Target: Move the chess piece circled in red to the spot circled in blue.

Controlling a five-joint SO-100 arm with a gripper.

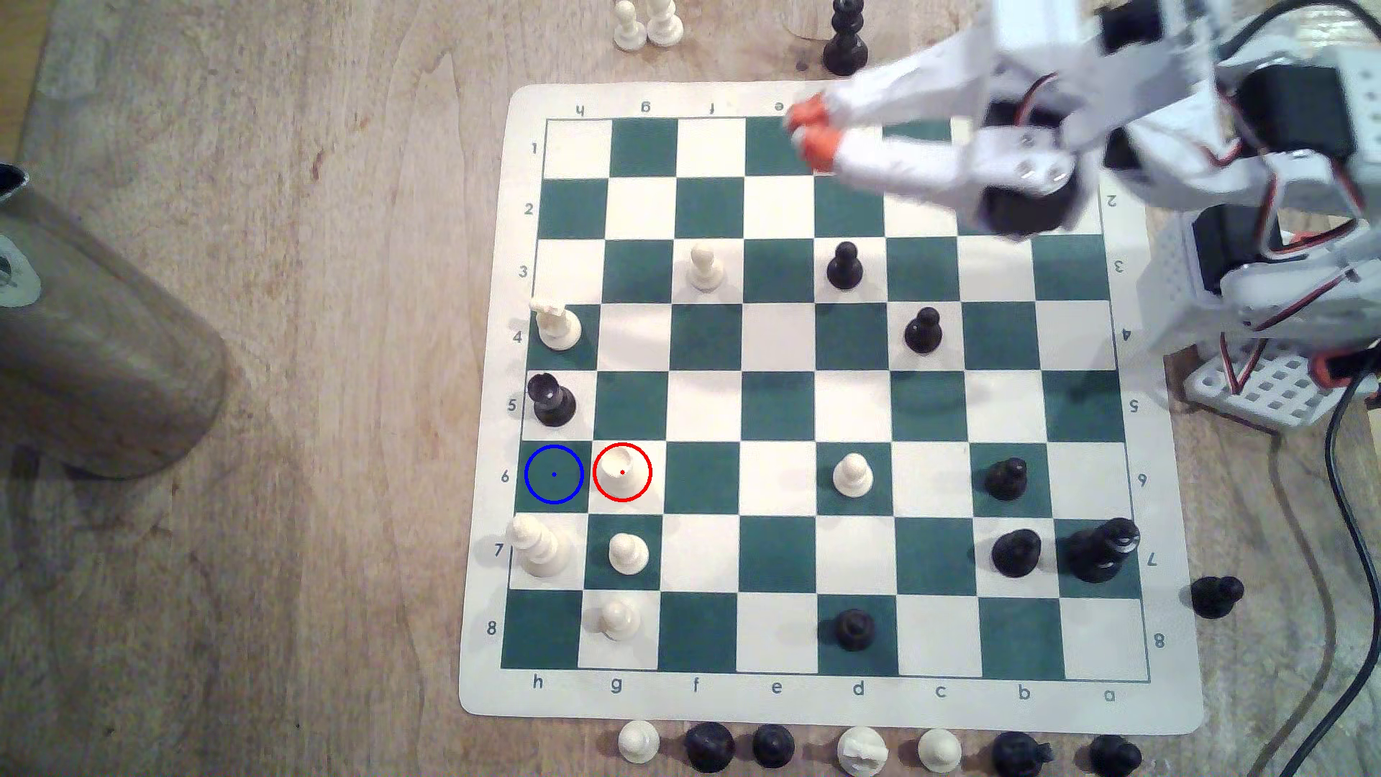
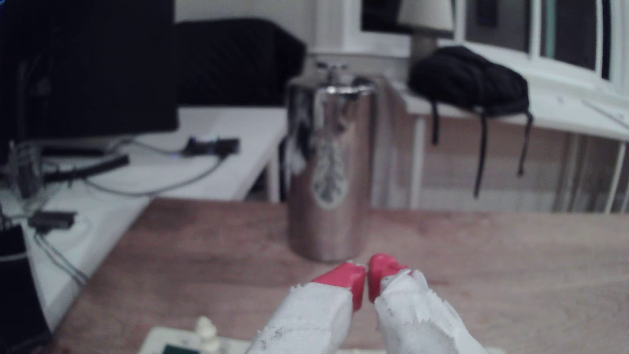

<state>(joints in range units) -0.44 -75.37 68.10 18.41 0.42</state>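
The chess piece [image 1: 622, 471], cream-white and seen from above, stands inside the red ring on a white square in row 6 of the board. Right beside it, toward the exterior view's left, is the spot [image 1: 554, 474]: a dark green square with a blue ring and centre dot, nothing on it. My gripper [image 1: 805, 133] hovers high over the far edge of the board, well away from both. Its orange tips [image 2: 354, 277] touch each other with nothing between them, so it is shut and empty.
The green-and-white board [image 1: 489, 388] carries white pawns [image 1: 628, 553], a white rook [image 1: 557, 325], and black pieces [image 1: 551, 400] near the spot. A tall metal cup [image 1: 97, 351] stands off the exterior view's left. Captured pieces [image 1: 710, 745] line the near edge. Cables [image 1: 1345, 478] trail by the arm's base.
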